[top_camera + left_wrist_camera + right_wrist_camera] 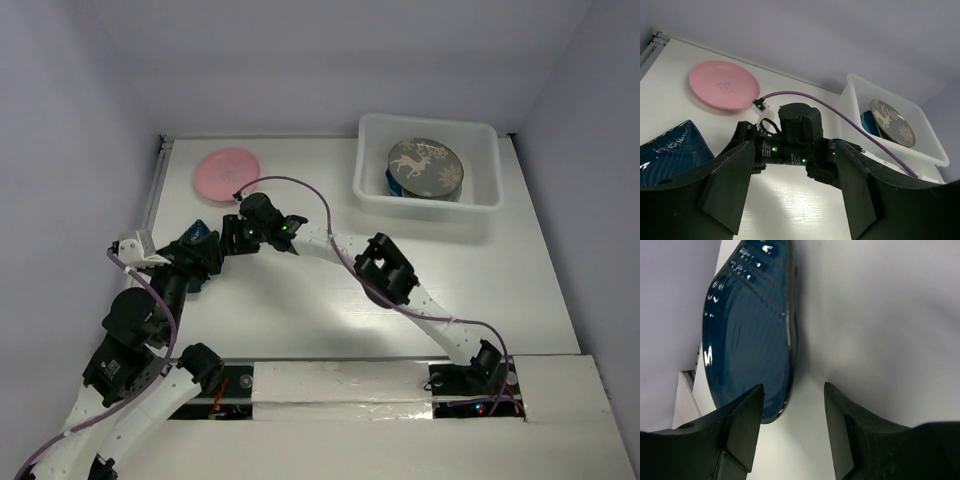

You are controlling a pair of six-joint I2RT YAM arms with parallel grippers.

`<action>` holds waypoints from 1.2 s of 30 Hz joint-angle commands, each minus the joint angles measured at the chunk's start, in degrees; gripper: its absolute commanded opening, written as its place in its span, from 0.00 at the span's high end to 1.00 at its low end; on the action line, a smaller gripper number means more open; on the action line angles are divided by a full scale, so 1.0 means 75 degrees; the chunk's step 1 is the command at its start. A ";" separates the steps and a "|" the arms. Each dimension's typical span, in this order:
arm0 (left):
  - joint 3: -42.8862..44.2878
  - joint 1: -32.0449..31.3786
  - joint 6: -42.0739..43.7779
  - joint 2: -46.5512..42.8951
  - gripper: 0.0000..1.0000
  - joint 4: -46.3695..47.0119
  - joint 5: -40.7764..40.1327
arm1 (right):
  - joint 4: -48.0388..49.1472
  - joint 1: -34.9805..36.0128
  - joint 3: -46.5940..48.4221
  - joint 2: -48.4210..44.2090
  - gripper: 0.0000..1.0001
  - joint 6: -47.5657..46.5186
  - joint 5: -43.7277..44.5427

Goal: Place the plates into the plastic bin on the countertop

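A pink round plate (229, 172) (724, 91) lies at the back left of the countertop (300, 320). The plastic bin (430, 208) (856, 97) stands at the back right and holds a dark grey deer plate (425, 166) (892, 122) stacked on a blue one (392, 183). A dark teal plate (197, 233) (670, 152) (750, 325) lies at the left, mostly under the arms. My right gripper (236, 234) (792, 390) is open, with the teal plate's rim just inside its left finger. My left gripper (200, 258) (795, 200) is open and empty, pointing at the right wrist (797, 132).
A metal strip (158, 180) runs along the countertop's left edge, and walls close in the back and both sides. The right arm (390, 275) crosses the middle diagonally, with its purple cable (300, 188) looping behind it.
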 commanded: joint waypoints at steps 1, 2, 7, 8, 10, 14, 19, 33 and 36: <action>-0.0119 -0.0002 0.0078 -0.0066 0.37 0.0258 -0.0006 | -0.0070 0.0166 0.0521 0.0264 0.43 0.0101 -0.0418; -0.0107 -0.0002 0.0066 -0.0066 0.37 0.0258 -0.0018 | 0.0023 0.0166 0.0521 0.0346 0.43 0.0218 -0.0453; -0.0119 -0.0002 0.0066 -0.0066 0.37 0.0234 -0.0029 | 0.0269 0.0166 0.0416 0.0581 0.51 0.0593 -0.0511; -0.0119 -0.0002 0.0066 -0.0055 0.37 0.0234 -0.0041 | 0.0363 0.0166 0.0381 0.0604 0.53 0.0652 -0.0523; -0.0119 -0.0002 0.0066 -0.0066 0.37 0.0246 -0.0053 | 0.0504 0.0166 0.0195 0.0651 0.56 0.0781 -0.0465; -0.0131 -0.0002 0.0066 -0.0101 0.37 0.0234 -0.0111 | 0.1053 0.0166 -0.0250 0.0640 0.73 0.1004 -0.0371; -0.0142 0.0068 0.0101 -0.0055 0.37 0.0293 -0.0100 | 0.2296 0.0166 -0.1609 -0.0318 0.95 0.1098 -0.0125; -0.0166 0.0361 0.0043 -0.0277 0.40 0.0281 -0.0159 | 0.3961 -0.0242 -0.5066 -0.5299 1.00 0.0102 0.1258; -0.0178 0.0361 0.0054 -0.0301 0.41 0.0305 -0.0042 | 0.4581 -0.1307 -0.6424 -0.6248 1.00 0.0533 0.0908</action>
